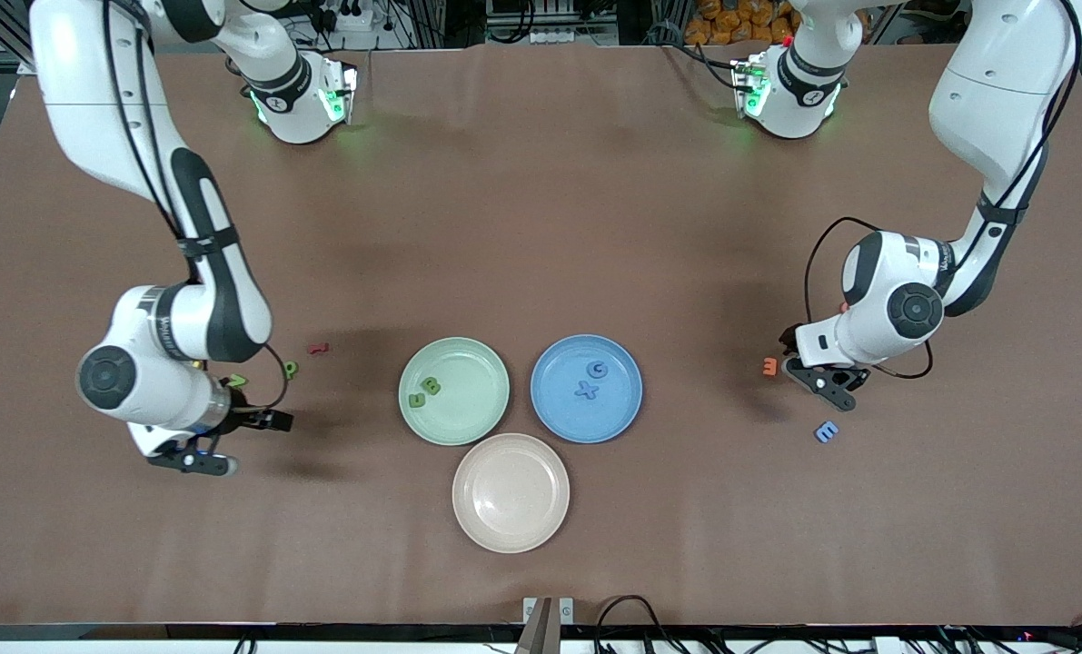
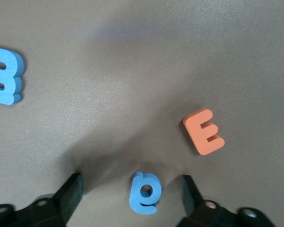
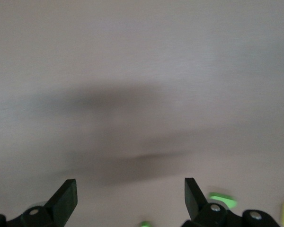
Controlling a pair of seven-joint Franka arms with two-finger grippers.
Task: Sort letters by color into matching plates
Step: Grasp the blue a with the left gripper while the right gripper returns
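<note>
Taking the cream plate (image 1: 511, 492), nearest the camera, as the marker: it is bare, as no letter matches it. Just farther off sit the green plate (image 1: 454, 391), toward the right arm's end and holding two green letters (image 1: 424, 392), and the blue plate (image 1: 587, 389) beside it, holding a blue plus (image 1: 587, 391) and a blue G (image 1: 600, 368). From the cream plate toward the left arm's end, a blue E (image 1: 827, 432) lies loose on the worktop (image 1: 541, 227), then the left gripper (image 2: 130, 193), low, fingers spread wide with a small blue letter (image 2: 144, 192) standing between them untouched, likely about to be pinched; an orange E (image 2: 204, 131) lies just beside it, not to be sorted. Toward the right arm's end, the right gripper (image 3: 128, 194) hangs with fingers open and empty over bare worktop, on the move; two green letters (image 1: 291, 369) and a dark red piece (image 1: 319, 348) lie near it.
</note>
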